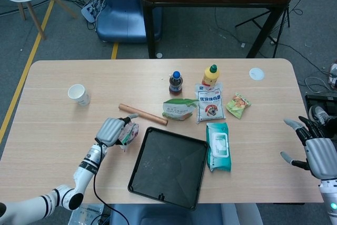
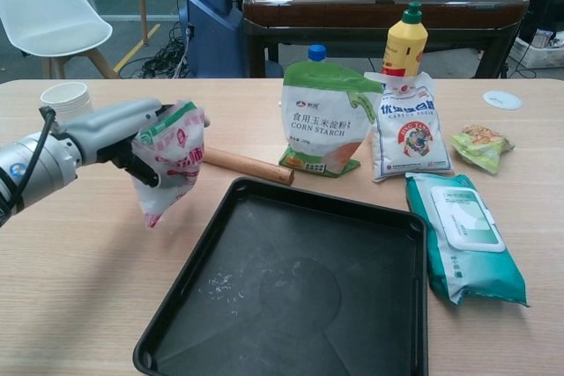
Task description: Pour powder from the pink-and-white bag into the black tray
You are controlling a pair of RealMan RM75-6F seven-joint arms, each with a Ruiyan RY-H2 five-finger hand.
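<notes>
My left hand [image 1: 111, 130] [image 2: 113, 129] grips the pink-and-white bag [image 2: 167, 158] [image 1: 127, 134], which now hangs upright above the table, just left of the black tray [image 1: 168, 168] [image 2: 352, 323]. A thin scatter of white powder [image 2: 222, 286] lies on the tray floor near its left side. My right hand [image 1: 316, 151] hovers off the table's right edge with fingers spread, holding nothing; only the head view shows it.
A wooden rolling pin [image 2: 248, 165] lies just behind the bag. Behind the tray stand a corn starch pouch [image 2: 322, 121], a white sugar bag [image 2: 408, 129], a yellow bottle [image 2: 404, 41] and a dark bottle [image 1: 175, 82]. A wet-wipes pack [image 2: 463, 235] lies right of the tray; a paper cup [image 2: 72, 107] sits far left.
</notes>
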